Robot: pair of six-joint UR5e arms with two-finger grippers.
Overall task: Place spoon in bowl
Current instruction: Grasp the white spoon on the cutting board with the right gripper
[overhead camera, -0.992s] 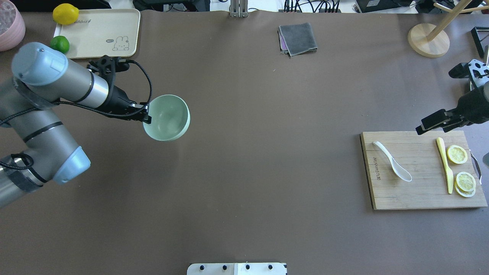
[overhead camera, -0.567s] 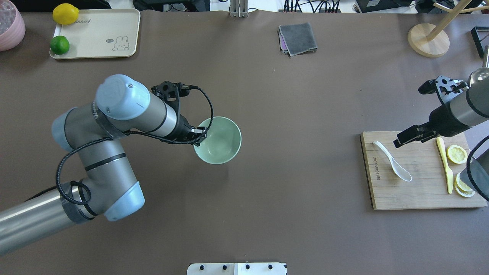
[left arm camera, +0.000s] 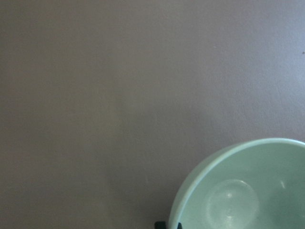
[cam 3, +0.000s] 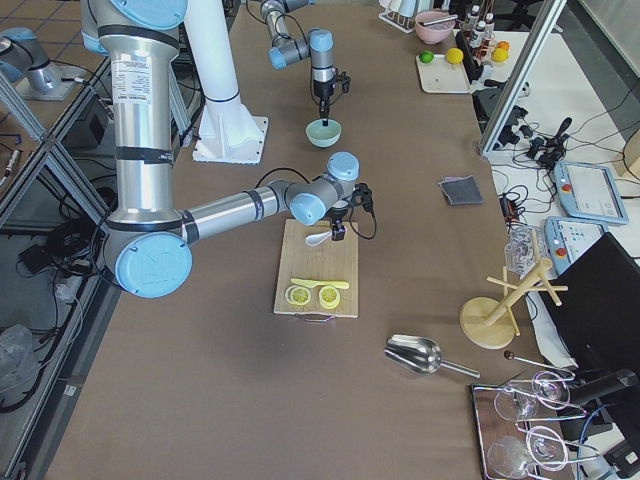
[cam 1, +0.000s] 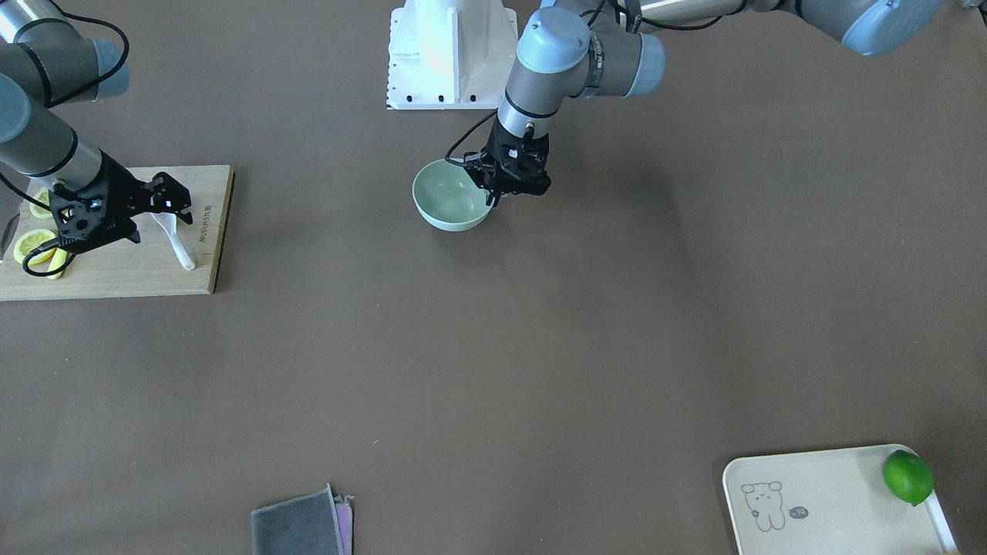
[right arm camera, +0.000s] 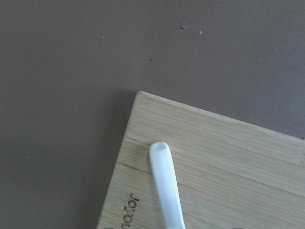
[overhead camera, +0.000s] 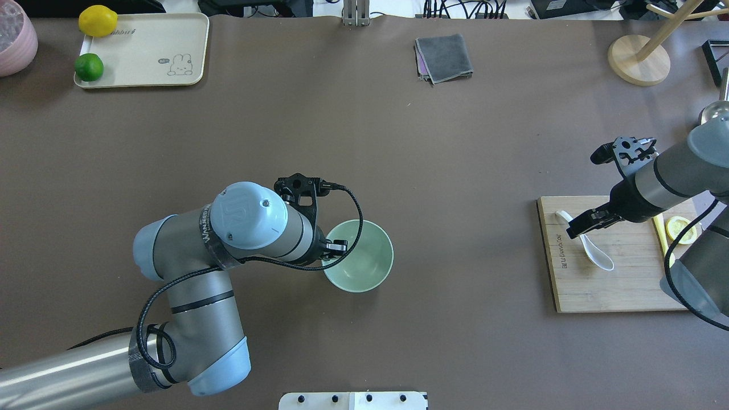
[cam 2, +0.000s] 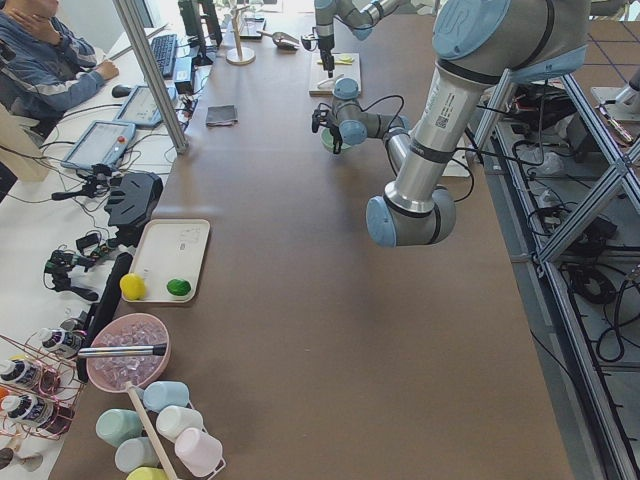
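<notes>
One white spoon (overhead camera: 599,257) lies flat on a wooden cutting board (overhead camera: 615,287) at the table's (overhead camera: 455,148) right end. Its scoop points toward the robot and its handle end is near the board's far left corner. The right pincer (overhead camera: 578,226) hangs over the handle with its fingers apart. The right wrist view shows the handle (right arm camera: 164,183) running up the middle of the frame, with a dark fingertip just showing at each lower edge on either side. Whether the fingers reach the board cannot be told.

A yellow knife (overhead camera: 659,225) and lemon slices (overhead camera: 680,228) lie on the right part of the same board, partly hidden by the right arm.

Well apart from the board, near the middle of the table, is the pale green bowl (overhead camera: 364,262), upright and with nothing inside. The left pincer (cam 1: 493,198) is clamped on the part of its rim nearest the left arm, one finger inside the wall and one outside. The left wrist view shows the rim (left arm camera: 200,171) running down between two dark tips at the bottom edge. Whether the bowl's base touches the table cannot be told.

Farther out, a folded grey cloth (overhead camera: 444,57) lies at the far edge. A cream tray (overhead camera: 148,54) in the far left corner carries a lime (overhead camera: 89,66) and a lemon (overhead camera: 98,21).
</notes>
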